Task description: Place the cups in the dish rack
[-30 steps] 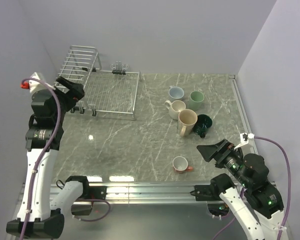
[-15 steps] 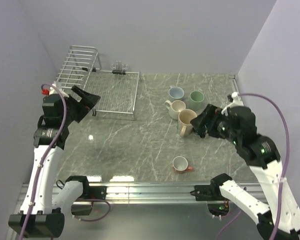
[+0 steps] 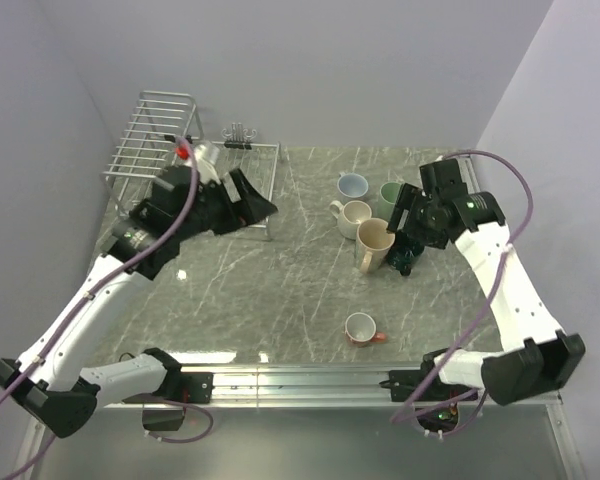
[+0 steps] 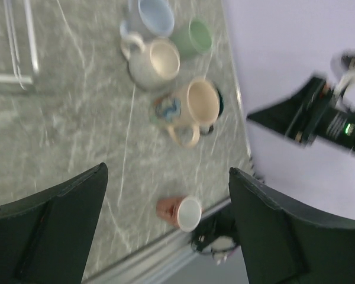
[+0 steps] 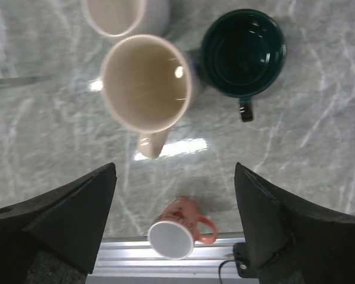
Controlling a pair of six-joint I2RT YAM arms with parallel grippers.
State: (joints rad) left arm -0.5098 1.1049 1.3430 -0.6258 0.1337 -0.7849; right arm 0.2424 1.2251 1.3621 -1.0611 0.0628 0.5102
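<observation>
- My left gripper [image 3: 252,200] hangs wide open and empty by the dish rack [image 3: 145,135].
- My right gripper [image 5: 174,168], also wide and empty, hovers by the beige mug [image 5: 146,90].

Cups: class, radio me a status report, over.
Left fingers, right fingers open, empty. Six cups on table, none in dish rack. Left arm screens part of rack.

Dish rack [image 3: 150,135]: far left corner of the table [image 3: 280,290]. Five cups grouped toward the far right edge. Rear-left cup [image 3: 353,186] and rear-right cup [image 3: 390,196] sit side by side. Middle cup [image 3: 355,217] is directly before the rear-left cup. Front-left cup [image 3: 373,243] is before that, with the front-right cup [image 5: 242,53] just beside it on the right (contact not determinable). Lone cup [image 3: 361,328] sits well apart, near the near edge.
</observation>
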